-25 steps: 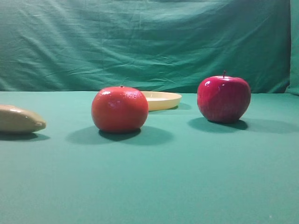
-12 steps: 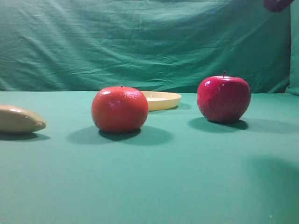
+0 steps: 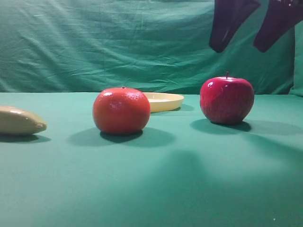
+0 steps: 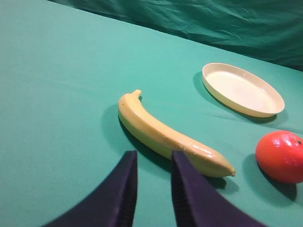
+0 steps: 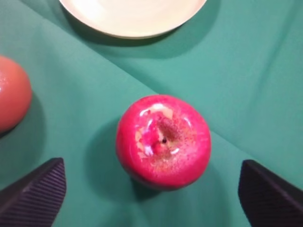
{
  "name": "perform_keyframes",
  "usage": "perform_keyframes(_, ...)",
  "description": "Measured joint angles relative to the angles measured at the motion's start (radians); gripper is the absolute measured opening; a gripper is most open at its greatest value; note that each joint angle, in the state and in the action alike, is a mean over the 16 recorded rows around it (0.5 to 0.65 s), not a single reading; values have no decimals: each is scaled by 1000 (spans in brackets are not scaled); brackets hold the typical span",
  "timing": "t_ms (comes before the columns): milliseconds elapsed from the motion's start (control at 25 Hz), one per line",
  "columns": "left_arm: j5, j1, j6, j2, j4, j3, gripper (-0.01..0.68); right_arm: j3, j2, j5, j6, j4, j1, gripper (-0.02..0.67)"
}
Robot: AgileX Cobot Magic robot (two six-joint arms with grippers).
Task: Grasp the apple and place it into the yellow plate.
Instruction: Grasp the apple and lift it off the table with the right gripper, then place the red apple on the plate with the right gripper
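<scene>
Your right claw (image 3: 255, 26) is spread wide, hanging above the apple (image 3: 227, 100) with clear air between. In the high view both dark fingers (image 3: 227, 23) angle down from the top right corner, tips short of the stem. In the right wrist view the ribbed fingertips (image 5: 33, 194) sit at the bottom corners, one on each side of the apple (image 5: 163, 141), not touching it.

The apple stands upright on the green cloth (image 3: 189, 189), stem up, glossy top facing that camera.

The yellow plate (image 5: 132, 14) lies beyond the apple in the wrist view, apart from it, only partly in frame. In the high view you see the plate (image 3: 165, 100) behind the orange fruit (image 3: 121, 110) and left of the apple, flat on the cloth.

The orange fruit shows at the left edge of the right wrist view (image 5: 12, 92), well clear of the apple.

Your left claw (image 4: 151, 187) holds nothing, fingers with a narrow gap, low over the cloth just short of the banana (image 4: 165, 135). The banana lies between that claw and the plate (image 4: 242, 89).
</scene>
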Motion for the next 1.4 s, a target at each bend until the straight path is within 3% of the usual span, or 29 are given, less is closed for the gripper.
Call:
perform_keyframes(640,0,0,0,0,0,0,157,-184,145,2,24,4,2,532)
perform_keyframes(1040,0,0,0,0,0,0,157,-392,212,-141,13,25,40,531)
perform_keyframes(1400,0,0,0,0,0,0,157,-449,344,-286,-16,37,96,531)
